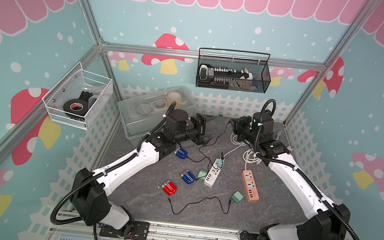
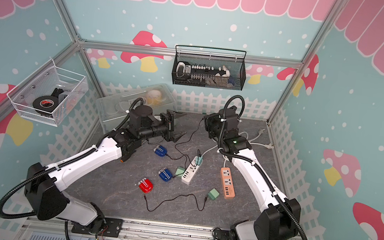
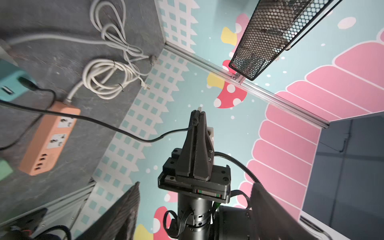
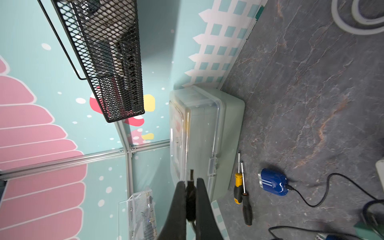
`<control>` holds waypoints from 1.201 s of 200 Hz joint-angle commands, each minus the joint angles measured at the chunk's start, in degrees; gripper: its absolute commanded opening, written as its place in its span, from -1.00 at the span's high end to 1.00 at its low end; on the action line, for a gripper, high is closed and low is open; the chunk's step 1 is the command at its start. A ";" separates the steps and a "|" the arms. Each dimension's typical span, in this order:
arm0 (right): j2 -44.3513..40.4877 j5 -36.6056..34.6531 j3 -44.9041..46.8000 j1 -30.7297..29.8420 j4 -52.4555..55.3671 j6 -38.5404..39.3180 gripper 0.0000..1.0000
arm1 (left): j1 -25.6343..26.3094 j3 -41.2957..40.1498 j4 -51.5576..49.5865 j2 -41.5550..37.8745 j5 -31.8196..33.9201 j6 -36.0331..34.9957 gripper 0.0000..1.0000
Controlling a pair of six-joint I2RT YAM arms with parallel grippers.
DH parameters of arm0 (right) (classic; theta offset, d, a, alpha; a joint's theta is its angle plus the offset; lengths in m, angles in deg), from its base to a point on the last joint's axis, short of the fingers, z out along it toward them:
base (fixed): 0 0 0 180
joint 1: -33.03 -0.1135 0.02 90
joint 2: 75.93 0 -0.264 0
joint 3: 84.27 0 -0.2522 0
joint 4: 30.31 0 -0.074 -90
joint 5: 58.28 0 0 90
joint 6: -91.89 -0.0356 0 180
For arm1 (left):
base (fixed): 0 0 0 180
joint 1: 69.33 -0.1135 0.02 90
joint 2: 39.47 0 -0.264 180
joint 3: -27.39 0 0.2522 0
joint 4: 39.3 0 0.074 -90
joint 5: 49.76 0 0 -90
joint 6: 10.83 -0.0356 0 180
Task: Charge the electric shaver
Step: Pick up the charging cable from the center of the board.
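Note:
Three electric shavers lie on the grey table: a blue one [image 1: 181,153] [image 4: 273,185] with a black lead plugged in, a second blue one [image 1: 188,176] and a red one [image 1: 169,188]. My right gripper [image 1: 232,124] [image 4: 190,185] hangs above the back of the table, shut on the plug of a black cable [image 3: 124,133] that trails down to the table. My left gripper [image 1: 209,130] faces it, open and holding nothing. A white power strip [image 1: 213,174] carries a teal adapter [image 1: 220,163]. An orange strip [image 1: 250,185] lies to the right.
Two loose green adapters [image 1: 202,174] [image 1: 237,197] lie near the strips, one with a loose black lead [image 1: 201,203]. Coiled white cords [image 1: 250,157] sit at back right. A clear box [image 1: 155,111] stands at back left with screwdrivers [image 4: 243,193] beside it. Mesh baskets [image 1: 233,71] [image 1: 77,102] hang on the walls.

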 commanded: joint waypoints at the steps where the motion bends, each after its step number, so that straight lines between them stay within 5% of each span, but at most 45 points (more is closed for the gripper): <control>1: -1.31 -0.17 2.75 -0.29 -3.60 -6.49 1.00 | 2.01 2.59 9.43 4.99 1.56 10.36 -0.64; 62: -5.56 0.38 7.38 -0.31 -4.85 -9.19 1.00 | 3.81 6.57 13.57 11.91 3.56 13.85 -0.50; 113: -6.72 0.82 8.80 -0.15 -5.34 -9.99 1.00 | 3.54 6.07 13.73 13.09 4.19 13.03 0.16; 186: -6.04 0.95 9.22 0.06 -6.27 -11.15 1.00 | 3.44 5.72 12.06 13.10 1.69 10.24 0.75; 220: -6.02 1.20 8.93 0.06 -6.24 -11.62 1.00 | 2.92 5.48 9.56 13.02 -0.10 9.04 0.79; 240: -6.45 1.31 8.78 0.06 -5.64 -11.70 1.00 | 2.40 5.47 7.62 12.76 -0.47 7.79 0.63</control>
